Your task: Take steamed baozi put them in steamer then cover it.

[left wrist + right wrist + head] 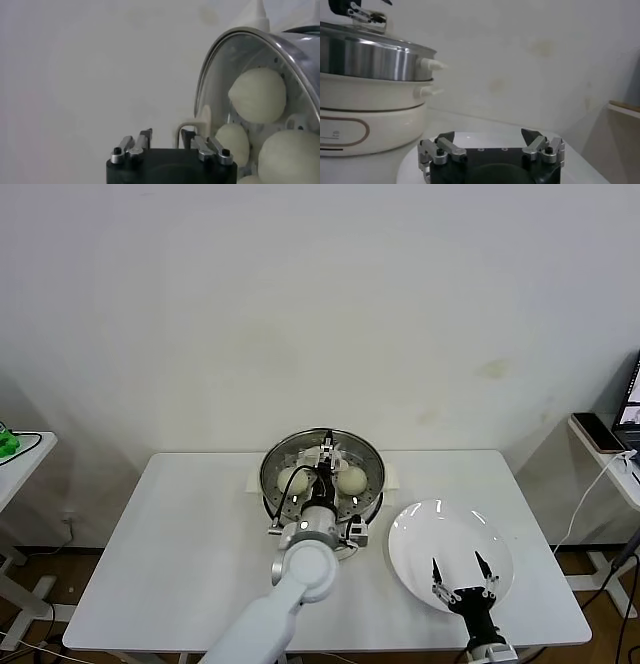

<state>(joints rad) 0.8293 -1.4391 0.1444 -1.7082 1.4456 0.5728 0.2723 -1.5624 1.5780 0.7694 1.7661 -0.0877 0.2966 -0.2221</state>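
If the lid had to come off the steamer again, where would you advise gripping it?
By the handle at the lid's centre, from straight above. The lid lies flat on the steamer, its glass is smooth, and the raised handle is the only part a gripper can close around.

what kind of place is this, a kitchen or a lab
Likely a robot test lab, not a kitchen: a bare white table against a blank wall, holding only the steamer and an empty plate, cables trailing beside it.

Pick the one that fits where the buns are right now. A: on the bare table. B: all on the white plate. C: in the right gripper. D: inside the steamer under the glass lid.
D: the buns sit inside the steamer under the glass lid, the plate is bare, and the open right gripper holds nothing.
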